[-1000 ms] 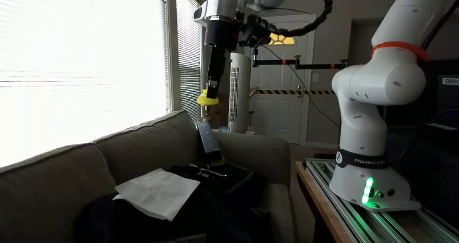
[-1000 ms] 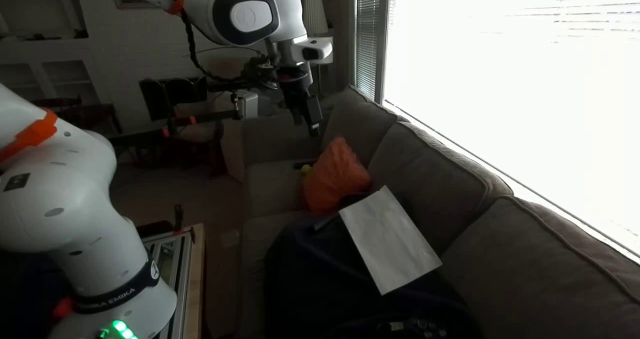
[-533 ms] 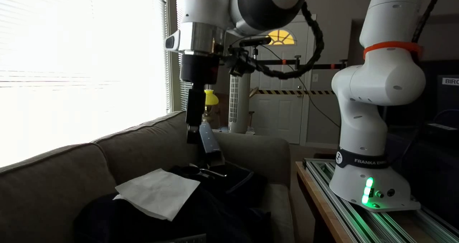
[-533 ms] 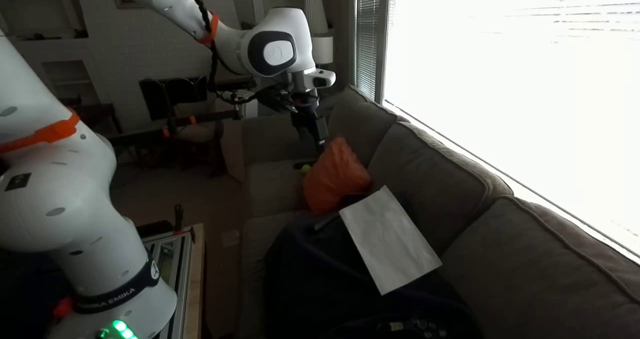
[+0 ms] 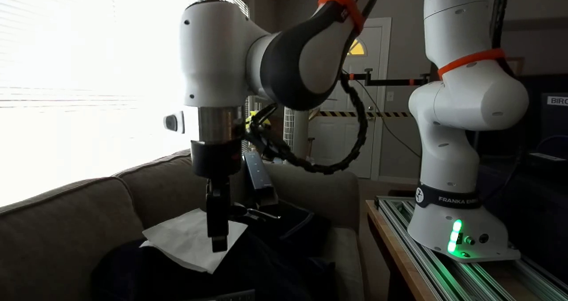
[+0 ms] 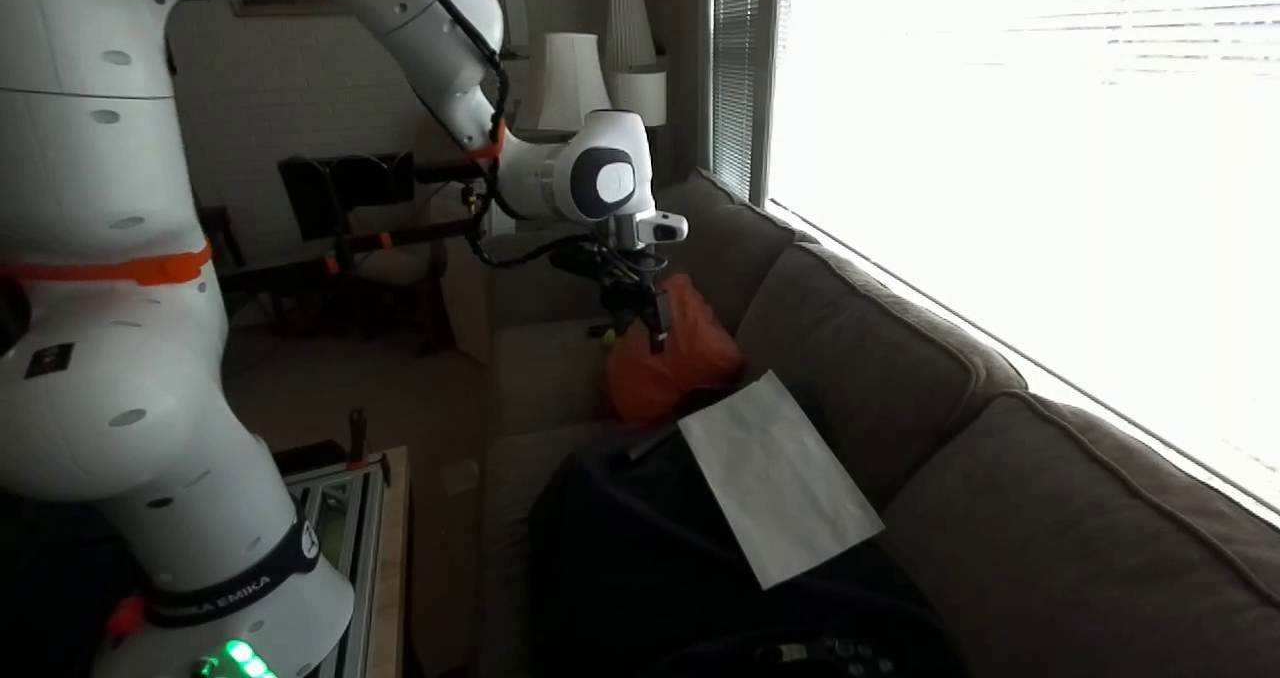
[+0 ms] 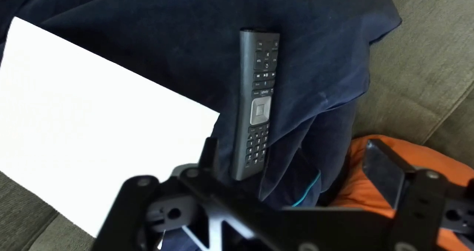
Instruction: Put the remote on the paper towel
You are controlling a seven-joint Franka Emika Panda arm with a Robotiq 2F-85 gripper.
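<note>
Wrist view: navy cloth (image 7: 207, 51) separates the remote (image 7: 256, 106) from an orange bundle (image 7: 363, 189).

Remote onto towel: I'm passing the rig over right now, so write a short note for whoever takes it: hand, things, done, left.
Hand: open, pointing down over the dark cloth, nothing in its grip.
Remote: buttons up on the cloth, beside the towel and not touching it.
The towel lies at least partly on the cloth; the hand hides part of it in the wrist view.
Done: the hand is over the work; no grasp, no placing yet.
Left: probably line up, lower, grip the remote, lift, set it on the towel, let go.
</note>
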